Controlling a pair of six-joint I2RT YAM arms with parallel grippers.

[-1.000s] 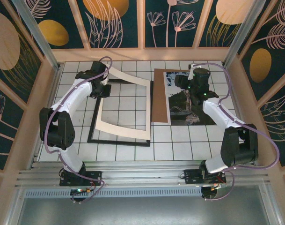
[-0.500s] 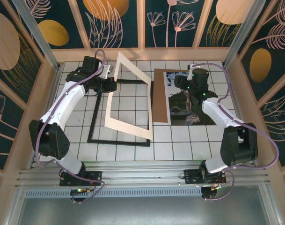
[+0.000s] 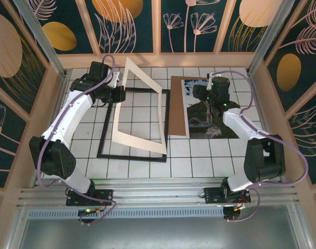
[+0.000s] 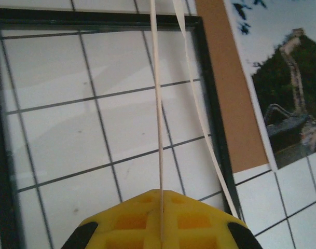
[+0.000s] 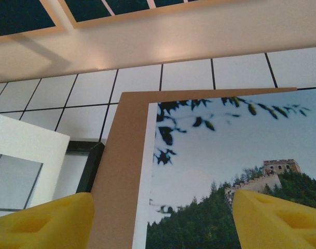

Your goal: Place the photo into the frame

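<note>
The left claw [image 3: 119, 93] is shut tight on the edge of a white card border [image 3: 138, 143] with a big hole in it. It holds the card up off the table [image 3: 199, 161], tipped on a slant. The frame [image 3: 131, 157] lies flat on the table under this claw and the card. The right claw [image 5: 160, 220] is wide open and holds nothing. The photo [image 5: 225, 155] lies just below this claw, picture side up, on a brown board [image 5: 124, 155]. A strip of the board shows on the claw's left, right next to the frame.
</note>
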